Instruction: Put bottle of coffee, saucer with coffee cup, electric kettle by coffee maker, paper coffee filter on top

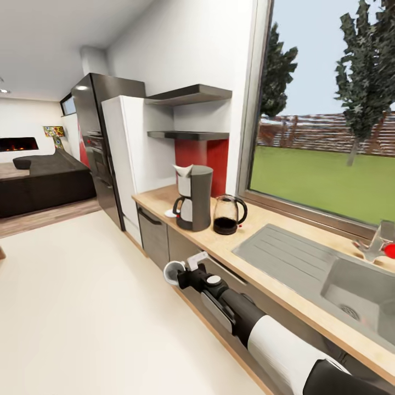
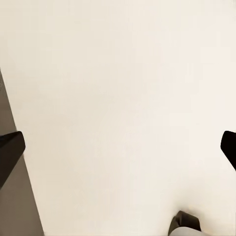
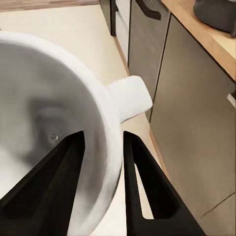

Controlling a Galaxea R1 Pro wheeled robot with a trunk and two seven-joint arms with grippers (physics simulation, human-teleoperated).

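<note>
While the right arm reaches forward below the counter edge, its gripper (image 1: 176, 272) pinches the wall of a white coffee cup (image 1: 173, 269), one black finger inside the bowl and the other outside. In the right wrist view the fingers (image 3: 140, 187) sit on either side of the cup (image 3: 59, 123) rim, with the cup's handle (image 3: 132, 98) sticking out toward the grey cabinet fronts (image 3: 191, 98). The cup hangs over the cream floor (image 1: 82, 307), just in front of the lower cabinets and below the wooden countertop (image 1: 258, 247).

On the countertop the coffee maker (image 1: 193, 197) stands upright near the far end, with a white paper filter (image 1: 183, 171) poking up from its top. A small white saucer (image 1: 170, 213) lies just beside its base, on the side toward the fridge. The glass electric kettle (image 1: 227, 214), dark at its base, stands close on the maker's other side, toward the steel sink (image 1: 329, 269). Two dark wall shelves (image 1: 189, 112) hang above the maker.

The left gripper (image 2: 120, 147) looks down at the pale floor; its two dark fingertips (image 2: 11, 147) appear at opposite edges of the left wrist view, wide apart with nothing between them. A small dark and white shape at that view's edge is too cropped to identify.
</note>
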